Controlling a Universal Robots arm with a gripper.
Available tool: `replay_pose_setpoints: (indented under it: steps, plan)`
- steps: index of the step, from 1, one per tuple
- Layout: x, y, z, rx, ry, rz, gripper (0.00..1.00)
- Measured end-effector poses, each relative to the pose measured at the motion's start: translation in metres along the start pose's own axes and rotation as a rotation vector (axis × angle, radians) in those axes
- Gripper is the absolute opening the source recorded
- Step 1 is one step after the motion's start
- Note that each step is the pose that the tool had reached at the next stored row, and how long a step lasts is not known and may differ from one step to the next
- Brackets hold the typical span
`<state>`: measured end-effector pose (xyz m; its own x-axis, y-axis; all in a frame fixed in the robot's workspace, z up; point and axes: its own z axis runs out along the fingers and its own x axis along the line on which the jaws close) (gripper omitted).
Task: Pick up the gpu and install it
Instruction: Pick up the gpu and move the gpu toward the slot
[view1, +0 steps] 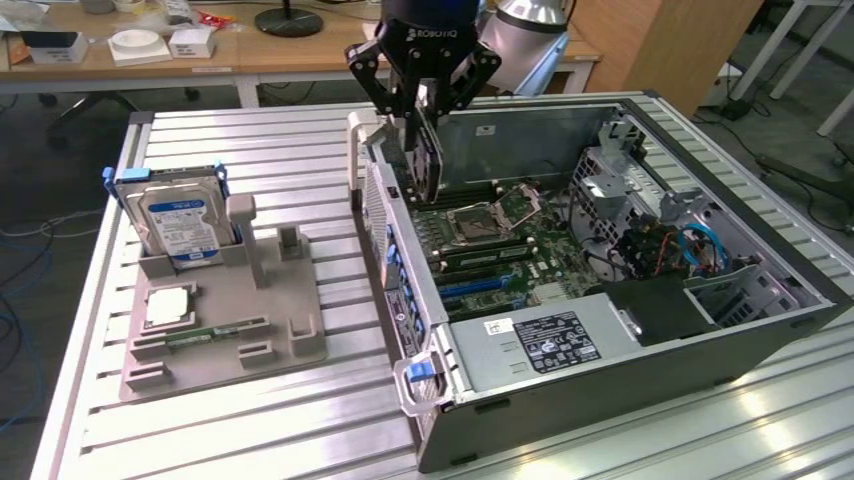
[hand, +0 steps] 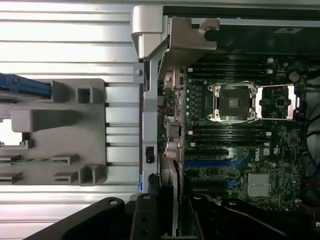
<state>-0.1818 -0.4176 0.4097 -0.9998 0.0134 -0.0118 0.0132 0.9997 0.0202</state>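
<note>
Across the ribbed aluminium bench (view1: 240, 140), we see the open black computer tower (view1: 747, 330) lying on its side, so its green motherboard (view1: 534, 245) faces up for access. On the exterior view's left, a grey moulded parts holder (view1: 287, 330) props a silver hard drive with a blue-white label (view1: 180, 225) upright. The thin black gpu card (view1: 426, 155) hangs on edge above the tower's far left side, we judge to meet a slot edge-first. The black pincer (view1: 424, 100) is clamped narrowly on it.
</note>
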Motion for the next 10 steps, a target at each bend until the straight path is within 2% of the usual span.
replay_pose_setpoints:
  steps: [10]
  plan:
    - [-0.0068, 0.0001, 0.0005, -0.0001, 0.0001, -0.006, 0.27]
